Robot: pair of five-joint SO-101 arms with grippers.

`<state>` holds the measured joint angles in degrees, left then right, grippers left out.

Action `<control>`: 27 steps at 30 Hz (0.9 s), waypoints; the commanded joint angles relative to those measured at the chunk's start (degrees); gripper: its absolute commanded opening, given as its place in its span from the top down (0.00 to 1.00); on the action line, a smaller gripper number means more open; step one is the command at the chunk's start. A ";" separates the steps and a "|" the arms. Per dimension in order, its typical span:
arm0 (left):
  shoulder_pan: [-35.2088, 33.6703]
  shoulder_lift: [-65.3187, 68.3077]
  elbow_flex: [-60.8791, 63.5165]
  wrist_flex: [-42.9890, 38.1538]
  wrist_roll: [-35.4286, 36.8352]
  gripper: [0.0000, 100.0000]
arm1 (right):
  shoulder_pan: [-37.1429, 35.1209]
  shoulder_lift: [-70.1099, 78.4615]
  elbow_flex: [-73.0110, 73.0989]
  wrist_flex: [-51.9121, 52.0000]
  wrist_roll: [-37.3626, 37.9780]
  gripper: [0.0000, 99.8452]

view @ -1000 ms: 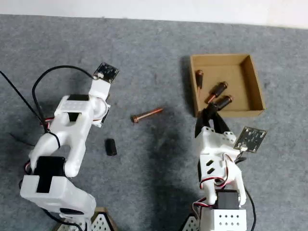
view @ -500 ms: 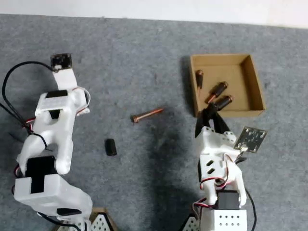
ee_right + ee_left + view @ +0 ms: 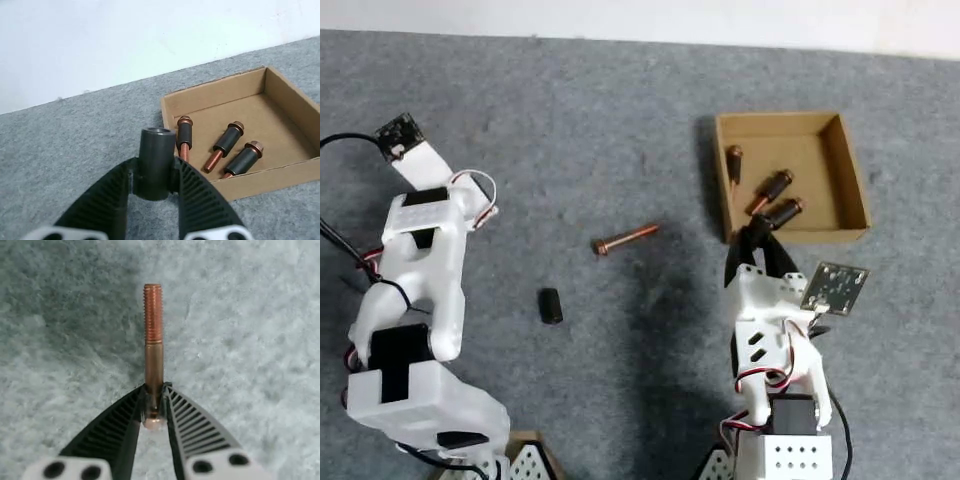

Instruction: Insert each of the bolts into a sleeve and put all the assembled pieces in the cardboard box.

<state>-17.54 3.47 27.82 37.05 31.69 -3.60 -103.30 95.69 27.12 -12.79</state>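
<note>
Left wrist view: the left tool (image 3: 154,392) is clenched on the head end of a copper-coloured threaded metal bolt (image 3: 153,340). The right tool (image 3: 155,172) grips a dark grey cylindrical sleeve (image 3: 156,160) beside the brown cardboard box (image 3: 220,95), which holds three assembled pieces (image 3: 227,142) toward the far right edge of the grey surface (image 3: 75,130).

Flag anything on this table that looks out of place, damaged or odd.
Nothing looks damaged or spilled. The one loose end: a bolt and a black sleeve lie apart on the grey mat, outside the cardboard box, unassembled. The left claw grips another bolt, the right claw another sleeve.
</note>
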 commanded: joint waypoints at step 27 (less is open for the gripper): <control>-4.35 -0.40 -0.84 -5.36 27.25 0.99 | 0.31 -0.04 5.76 -1.89 1.05 0.99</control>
<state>-21.41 3.47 27.91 32.84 58.42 -3.60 -103.30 95.69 27.12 -12.44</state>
